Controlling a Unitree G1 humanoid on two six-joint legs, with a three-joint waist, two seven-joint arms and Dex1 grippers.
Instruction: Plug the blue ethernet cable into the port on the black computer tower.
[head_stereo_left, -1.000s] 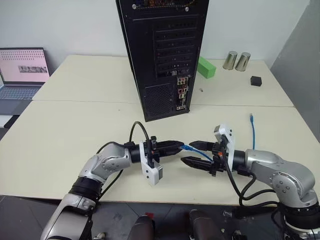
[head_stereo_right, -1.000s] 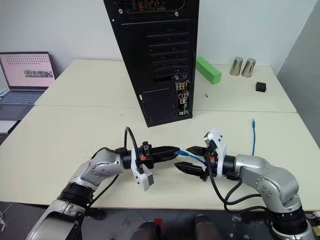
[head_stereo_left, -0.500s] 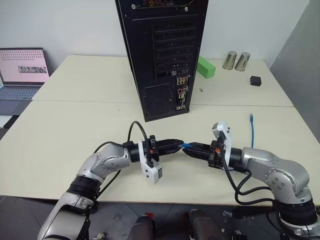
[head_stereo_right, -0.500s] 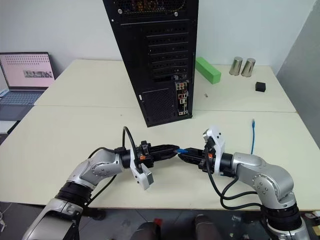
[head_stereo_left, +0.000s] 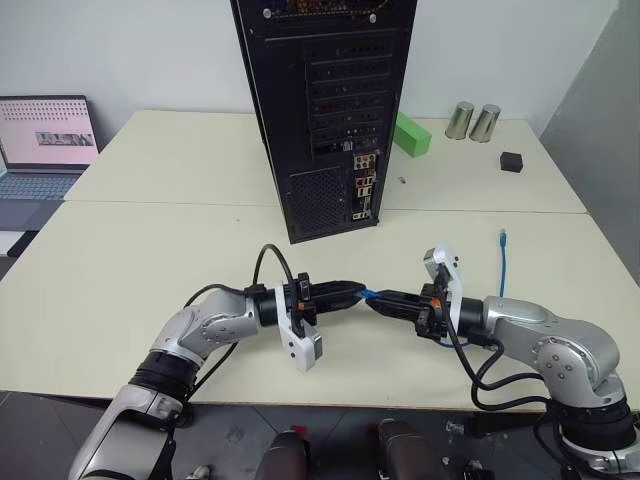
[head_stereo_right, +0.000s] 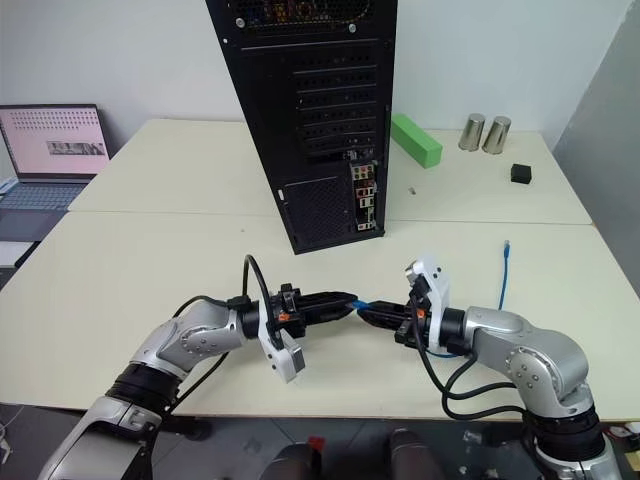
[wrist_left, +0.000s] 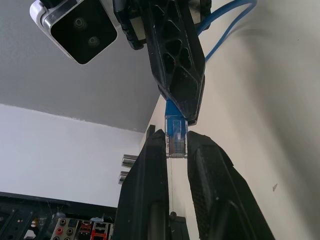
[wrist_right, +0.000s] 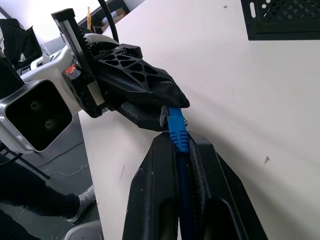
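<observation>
Left gripper (head_stereo_left: 354, 292) clamped on the clear plug end of the blue ethernet cable (wrist_left: 176, 131). Right gripper (head_stereo_left: 378, 300) closed on the same cable just behind the plug boot; the two tips meet nose to nose above the near edge of the table (head_stereo_left: 150, 250). Cable's other end lies on the table, far right (head_stereo_left: 503, 238). Black computer tower (head_stereo_left: 320, 110) stands upright beyond the grippers, port (head_stereo_left: 362, 212) column low on its rear panel, well apart from the plug.

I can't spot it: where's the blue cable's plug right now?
The plug is pinched between the left gripper and right gripper, above the table's near edge.
</observation>
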